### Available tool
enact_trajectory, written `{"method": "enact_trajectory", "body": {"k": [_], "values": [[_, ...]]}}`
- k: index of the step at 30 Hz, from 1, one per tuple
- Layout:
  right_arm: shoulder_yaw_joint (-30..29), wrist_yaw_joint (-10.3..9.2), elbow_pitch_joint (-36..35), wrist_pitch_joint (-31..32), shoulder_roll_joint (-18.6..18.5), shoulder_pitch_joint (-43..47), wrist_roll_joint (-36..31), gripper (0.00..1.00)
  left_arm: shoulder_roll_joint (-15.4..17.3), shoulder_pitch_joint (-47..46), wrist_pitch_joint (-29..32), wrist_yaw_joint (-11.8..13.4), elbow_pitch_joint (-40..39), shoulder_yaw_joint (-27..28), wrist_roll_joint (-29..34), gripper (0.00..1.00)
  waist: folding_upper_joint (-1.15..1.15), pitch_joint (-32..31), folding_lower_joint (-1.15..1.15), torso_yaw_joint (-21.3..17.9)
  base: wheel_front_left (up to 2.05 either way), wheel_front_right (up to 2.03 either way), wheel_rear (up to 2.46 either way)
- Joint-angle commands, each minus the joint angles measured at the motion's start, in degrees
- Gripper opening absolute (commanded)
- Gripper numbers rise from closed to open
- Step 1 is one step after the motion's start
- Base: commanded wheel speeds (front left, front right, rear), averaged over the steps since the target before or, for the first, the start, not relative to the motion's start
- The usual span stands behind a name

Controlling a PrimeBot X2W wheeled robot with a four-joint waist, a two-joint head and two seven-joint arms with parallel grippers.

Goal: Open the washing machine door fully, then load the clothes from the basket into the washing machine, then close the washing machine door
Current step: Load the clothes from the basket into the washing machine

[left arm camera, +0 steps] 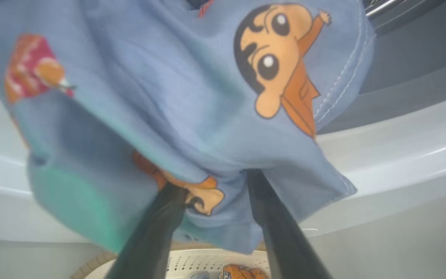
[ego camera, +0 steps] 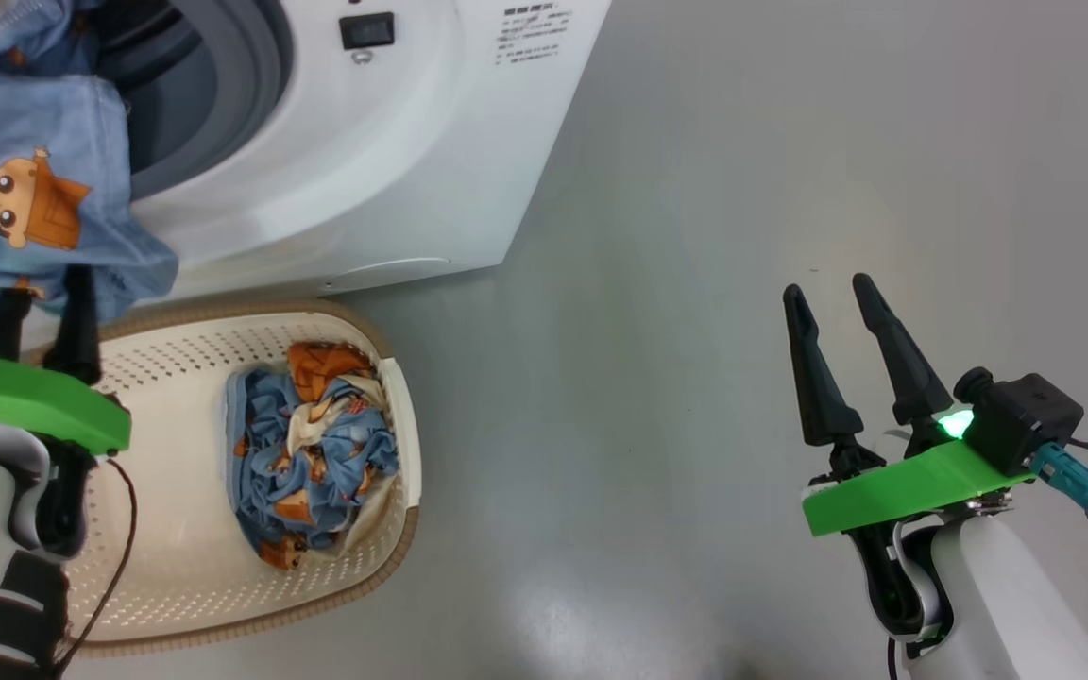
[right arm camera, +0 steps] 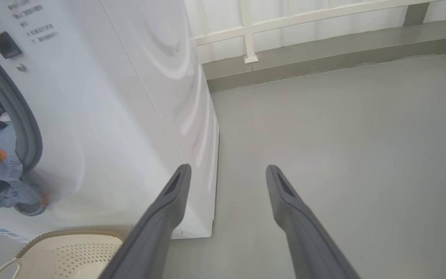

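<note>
The left gripper [ego camera: 42, 316] stands with its two long dark fingers spread wide, tips lost under a soft blue cotton garment [ego camera: 34, 179] printed with an orange-and-cream cartoon figure. The cloth drapes over the fingers rather than sitting pinched between them. It hangs out of the mouth of the big white front-loading washing machine [ego camera: 393, 142], across the grey-blue rubber gasket [ego camera: 256, 85]; how much of it lies inside cannot be told.

The right gripper [ego camera: 829, 300], spread just as wide and empty, hangs over bare floor well apart from the work.

Just below the left gripper sits the small cream perforated plastic basket [ego camera: 409, 425] with its brown woven-look rim, close against the machine's foot. A crumpled heap of blue, orange and cream clothes [ego camera: 313, 453] lies along its right wall.

The fabric looks light, limp and in no way fragile. It should sag and trail from any hold, and a loose hem could catch on the gasket lip. A bunched fold high on the heap seems the surest place to pinch, since a single edge would likely slip or lift only one layer.

The smooth grey floor [ego camera: 695, 283] carries a dull sheen. Beyond the machine run a low grey kerb [right arm camera: 323, 50] and a white railing [right arm camera: 248, 35].
</note>
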Motion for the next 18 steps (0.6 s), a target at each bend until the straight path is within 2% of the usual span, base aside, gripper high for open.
{"method": "enact_trajectory", "body": {"k": [1,2,3,9,18], "values": [[1.09,0.32,-1.41,-0.47,0.07,-0.50,-0.27,1.00,2.81,-1.12,-0.61,0.02,-1.27,1.12,-0.52,0.29,0.00,-0.03,0.00,-0.21,0.00,0.00,0.00],[1.07,0.32,-1.40,-0.47,0.10,-0.49,-0.25,1.00,2.95,-1.19,-0.61,0.02,-1.30,0.97,-0.57,0.12,0.00,-0.07,0.00,-0.30,0.00,0.00,0.00],[1.04,0.32,-1.39,-0.47,0.13,-0.47,-0.23,1.00,3.00,-1.28,-0.61,0.02,-1.45,0.78,-0.63,0.00,0.00,-0.11,0.00,-0.37,0.00,0.00,0.00],[0.49,0.32,-1.38,-0.47,0.28,-0.17,-0.11,1.00,3.38,-1.12,-0.61,0.02,-3.62,0.57,-0.47,0.00,0.00,-0.66,0.00,-0.39,0.00,0.00,0.00],[0.56,0.32,-1.28,-0.47,0.44,0.35,0.36,1.00,3.56,1.11,-0.61,0.02,-11.76,4.69,4.10,0.00,0.00,-1.63,0.00,0.77,0.00,0.00,0.00]]}}
